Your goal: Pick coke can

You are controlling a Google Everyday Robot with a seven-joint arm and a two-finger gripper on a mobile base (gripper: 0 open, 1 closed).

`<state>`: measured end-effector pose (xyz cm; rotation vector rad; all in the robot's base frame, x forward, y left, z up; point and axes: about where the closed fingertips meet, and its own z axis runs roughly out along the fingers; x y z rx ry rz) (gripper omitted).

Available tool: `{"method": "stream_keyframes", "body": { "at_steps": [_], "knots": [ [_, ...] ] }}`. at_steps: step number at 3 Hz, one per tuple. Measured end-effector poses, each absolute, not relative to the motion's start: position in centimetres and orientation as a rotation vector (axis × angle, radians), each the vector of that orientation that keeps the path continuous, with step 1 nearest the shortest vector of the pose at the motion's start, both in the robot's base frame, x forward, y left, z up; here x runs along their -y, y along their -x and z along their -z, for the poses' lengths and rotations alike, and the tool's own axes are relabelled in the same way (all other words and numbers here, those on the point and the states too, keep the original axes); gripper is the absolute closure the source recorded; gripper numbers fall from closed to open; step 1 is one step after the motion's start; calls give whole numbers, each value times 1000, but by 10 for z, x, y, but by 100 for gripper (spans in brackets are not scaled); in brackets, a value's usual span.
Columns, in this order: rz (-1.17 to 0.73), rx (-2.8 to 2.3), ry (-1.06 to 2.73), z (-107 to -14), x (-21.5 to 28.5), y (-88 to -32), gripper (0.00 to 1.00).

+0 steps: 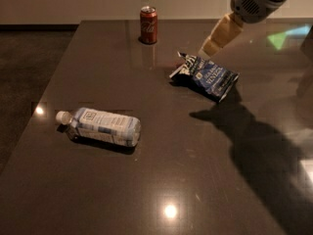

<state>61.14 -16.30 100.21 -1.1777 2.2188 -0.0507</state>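
Observation:
The coke can (148, 24) is red with white script and a silver top. It stands upright at the far edge of the dark table (156, 180). My gripper (219, 37) hangs from the upper right, above the far end of the snack bag and well to the right of the can. It holds nothing that I can see.
A dark blue snack bag (207, 76) lies right of centre, between the gripper and the table's middle. A clear plastic bottle (100, 127) with a white cap lies on its side at the left front. The table's left edge drops to a dark floor.

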Motion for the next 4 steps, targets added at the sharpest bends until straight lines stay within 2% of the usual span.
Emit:
{"method": "stream_keyframes", "body": {
  "at_steps": [1, 4],
  "knots": [
    [23, -2226, 1059, -995, 156, -655, 0],
    [-38, -2185, 825, -976, 133, -729, 0]
  ]
}}
